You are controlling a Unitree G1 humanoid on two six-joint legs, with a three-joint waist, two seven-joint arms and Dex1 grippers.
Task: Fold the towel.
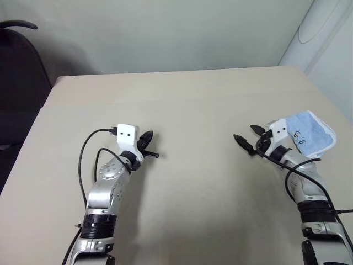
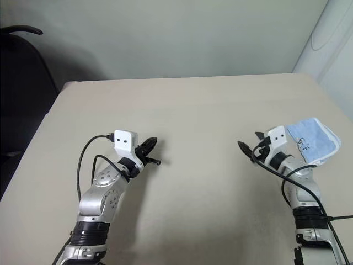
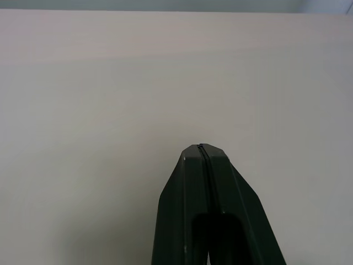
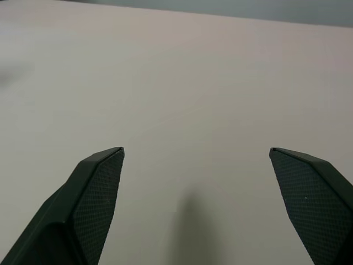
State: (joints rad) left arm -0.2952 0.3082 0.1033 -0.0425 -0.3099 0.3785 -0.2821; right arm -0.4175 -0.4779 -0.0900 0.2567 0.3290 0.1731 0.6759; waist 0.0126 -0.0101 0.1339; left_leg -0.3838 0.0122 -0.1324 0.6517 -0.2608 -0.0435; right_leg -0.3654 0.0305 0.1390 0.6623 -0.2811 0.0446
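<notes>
Both grippers hover over the table [image 1: 187, 99], left gripper [image 1: 150, 144] pinched empty, right gripper [image 1: 249, 139] wide; the towel [image 1: 310, 132], seemingly folded, lies near the table's right edge; a careless grab could push it off

Soft cloth lying on a smooth, matt tabletop

The towel [image 1: 309, 134] is showing a nubby light-blue terry weave with a white trim; the tabletop [image 1: 193, 99] is looking matt, smooth and beige; the right gripper [image 4: 196, 160] is showing finely textured matt black pads [image 4: 99, 187]; the left gripper [image 3: 202, 152] is looking like smooth matt black plastic.
</notes>
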